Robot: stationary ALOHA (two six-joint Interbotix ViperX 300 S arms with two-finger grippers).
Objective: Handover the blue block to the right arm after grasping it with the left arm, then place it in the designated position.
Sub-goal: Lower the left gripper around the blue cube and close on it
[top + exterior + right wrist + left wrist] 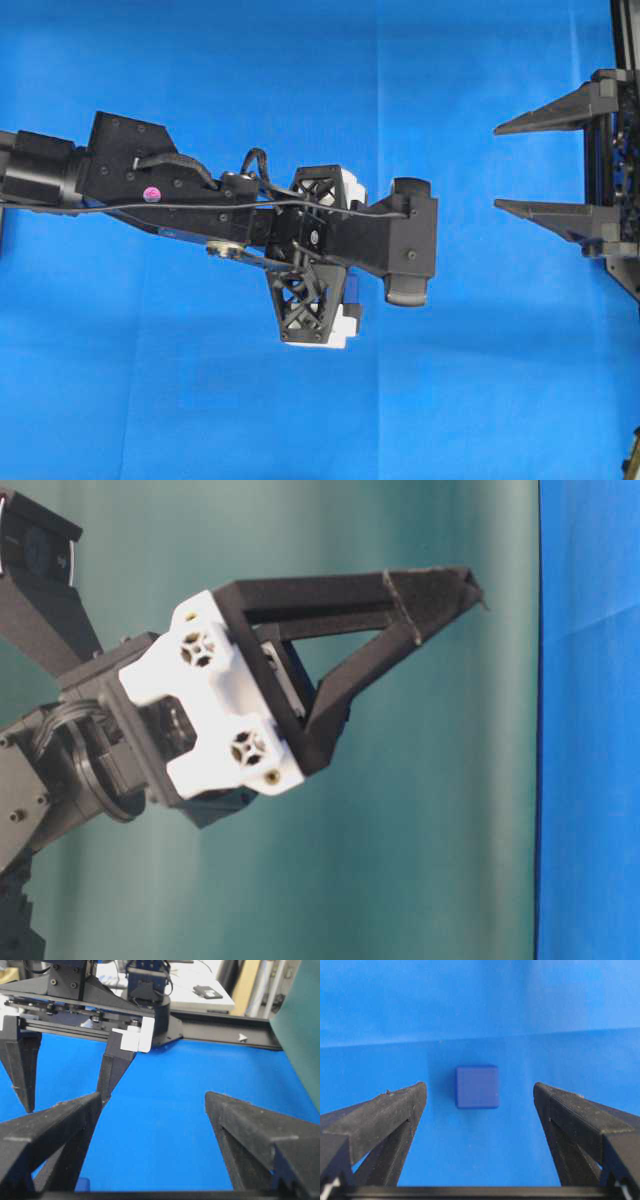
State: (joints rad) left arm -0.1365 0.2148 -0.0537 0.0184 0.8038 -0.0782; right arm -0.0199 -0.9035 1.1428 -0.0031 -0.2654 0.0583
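Left wrist view shows the blue block (477,1087) lying on the blue cloth surface (480,1005), centred below the spread fingers of the left gripper (480,1097), untouched. It looks rigid, light and smooth-sided, so pinching its two flat opposite faces should hold. Opposite, the right gripper (510,165) waits empty, fingers wide.

Matt blue block (477,1087) on smooth blue cloth (480,1005).

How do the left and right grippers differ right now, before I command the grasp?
The left gripper has the blue block well below its fingertips, untouched; the right gripper has nothing between its fingers. The left reaches over mid-cloth; the right sits at the cloth's edge. The left has white brackets; the right shows none. Both are open.
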